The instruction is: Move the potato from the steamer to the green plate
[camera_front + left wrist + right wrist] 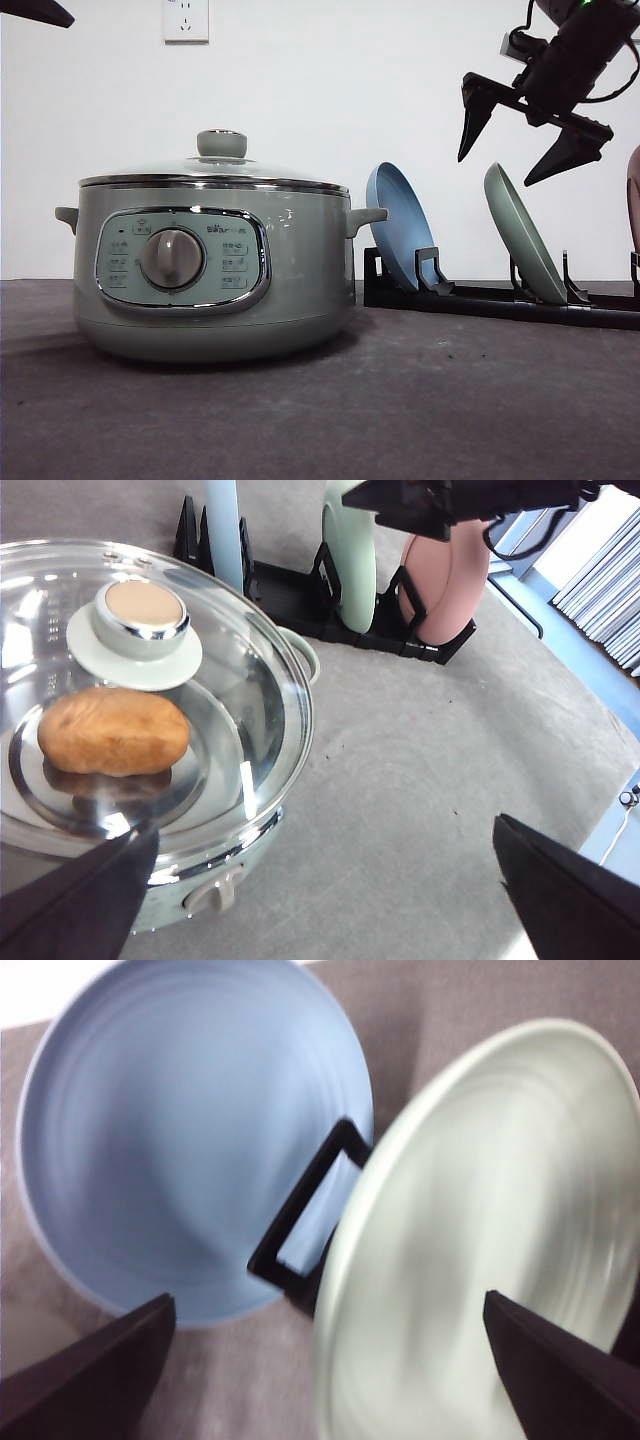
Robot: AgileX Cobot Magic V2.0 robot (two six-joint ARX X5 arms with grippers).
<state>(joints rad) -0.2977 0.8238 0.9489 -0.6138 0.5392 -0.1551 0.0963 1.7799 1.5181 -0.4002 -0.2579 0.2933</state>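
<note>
Potato (pixel 113 730) lay inside the steamer (pixel 210 270), seen through the closed glass lid (pixel 150 680), resting on a shiny metal tray just beside the lid's knob (pixel 140 615). The steamer stood on the grey table (pixel 420 400), left of centre in the front view, its panel bearing a silver dial (pixel 171 258) ringed by small buttons. A short brand mark sat to the upper right of the dial, but the print was too small to read; the button labels were likewise illegible.

To the steamer's right a black rack (pixel 500 298) held plates on edge: a blue plate (pixel 398 230) nearest the steamer, then the green plate (pixel 522 235), and beyond it a pink plate (pixel 450 585) in the left wrist view. On the wall above hung a white power socket (pixel 186 19).

The right gripper (pixel 520 150) hung in the air above the rack, over the top edge of the green plate, its jaws spread wide and grasping nothing. Its wrist camera looked down on the blue and green plates, the green one blurred, so its exact tilt was perhaps uncertain. The left gripper (pixel 320 900) hovered above the steamer's near edge, fingers parted wide, also empty.
</note>
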